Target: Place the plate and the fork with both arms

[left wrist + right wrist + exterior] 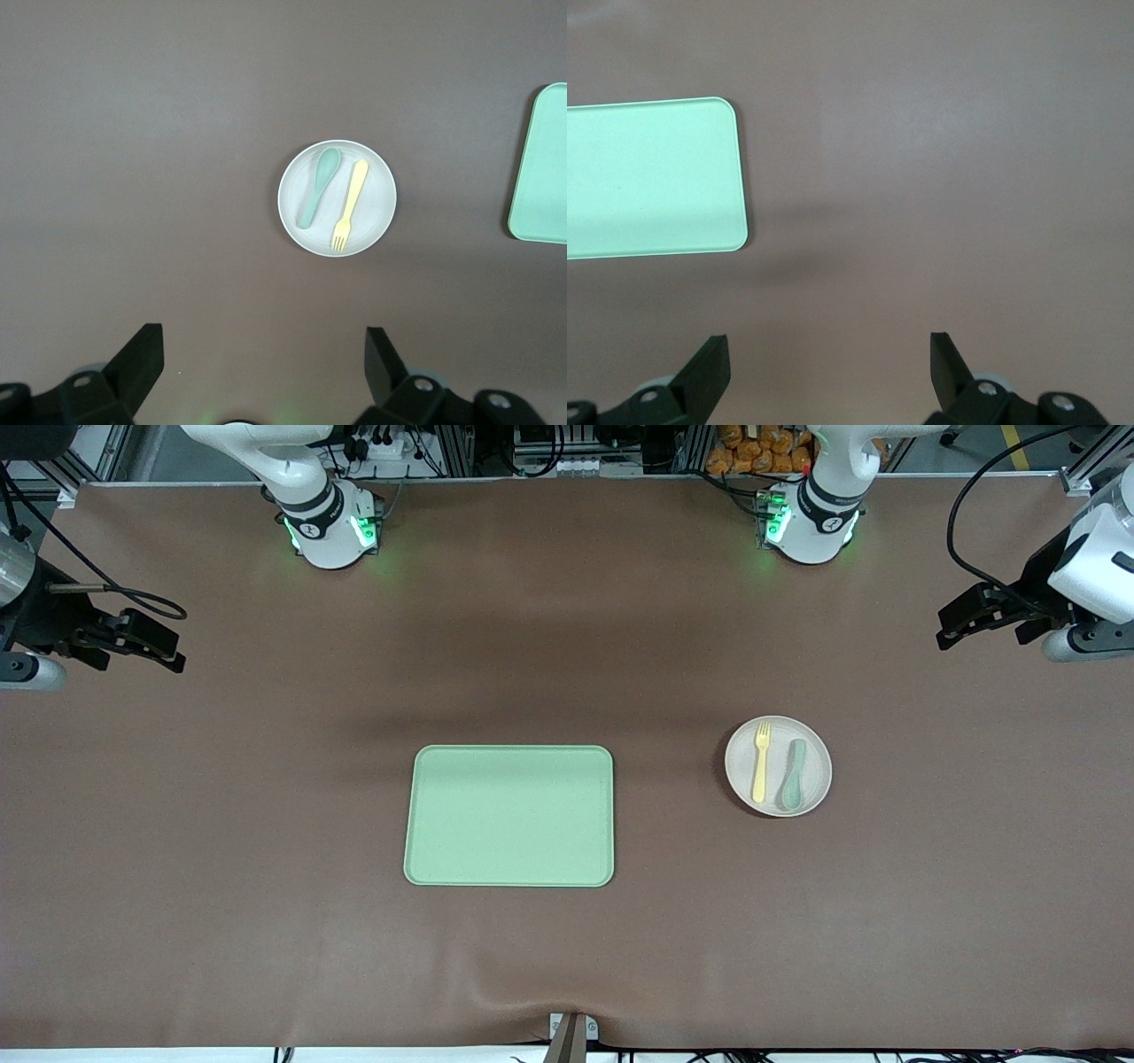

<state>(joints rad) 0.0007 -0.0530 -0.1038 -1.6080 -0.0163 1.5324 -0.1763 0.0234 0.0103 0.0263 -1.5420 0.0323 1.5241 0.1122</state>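
Note:
The round pale plate [817,762] [379,190] rests on the brown table, toward the left arm's end. On it lies the pale-yellow fork [760,762] [349,204], side by side with a muted-green spoon [793,775] [319,186]. My left gripper [952,631] [263,341] hangs open and empty over the left arm's end of the table, well away from the plate. My right gripper [173,651] [829,345] hangs open and empty over the right arm's end of the table.
A light-green rectangular tray [509,815] [542,168] [651,177] lies bare mid-table, beside the plate toward the right arm's end. The two arm bases [332,531] [811,527] stand at the table's edge farthest from the front camera. A small bracket [571,1036] sits at the nearest edge.

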